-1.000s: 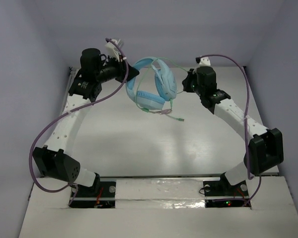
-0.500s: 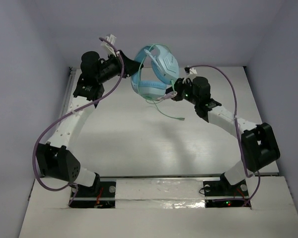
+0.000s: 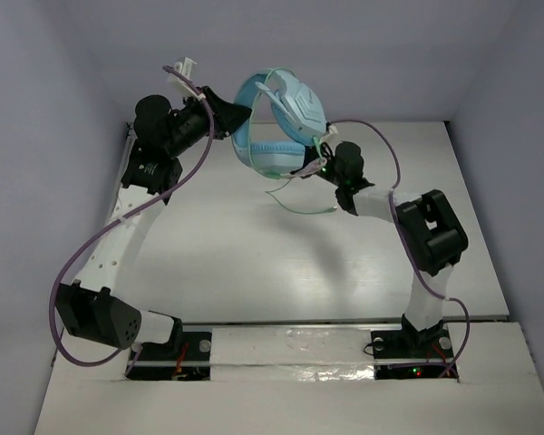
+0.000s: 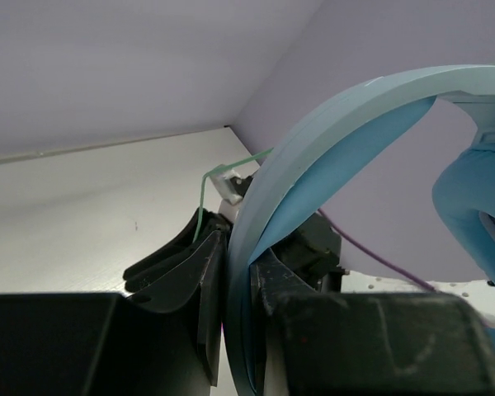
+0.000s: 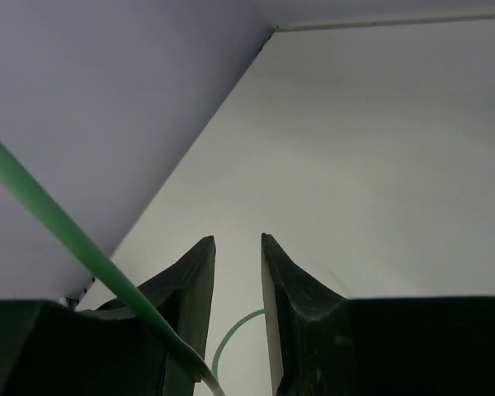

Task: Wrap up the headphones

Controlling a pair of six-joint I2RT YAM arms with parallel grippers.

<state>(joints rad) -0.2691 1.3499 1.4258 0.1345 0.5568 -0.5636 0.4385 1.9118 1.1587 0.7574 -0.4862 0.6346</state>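
Note:
The light blue headphones [image 3: 286, 118] hang in the air at the back of the table. My left gripper [image 3: 236, 110] is shut on their headband [image 4: 313, 157], which runs up between the jaws in the left wrist view; one ear cup [image 4: 470, 198] shows at the right there. My right gripper [image 3: 315, 167] sits just below the ear cups, jaws a little apart with nothing between the tips [image 5: 238, 239]. The thin pale green cable [image 3: 295, 205] hangs in a loop under the cups. In the right wrist view it [image 5: 58, 223] crosses in front of the left finger and curves behind the gap.
Purple arm cables [image 3: 118, 217] loop along both arms. The white table [image 3: 254, 263] lies below, with lilac walls [image 3: 36, 136] close at the left, back and right. A white ledge [image 3: 281, 340] carries the arm bases at the near edge.
My left gripper has lifted the headphones higher and tilted them. My right arm has folded and its gripper has moved left, in below the cups. The cable loop has swung left.

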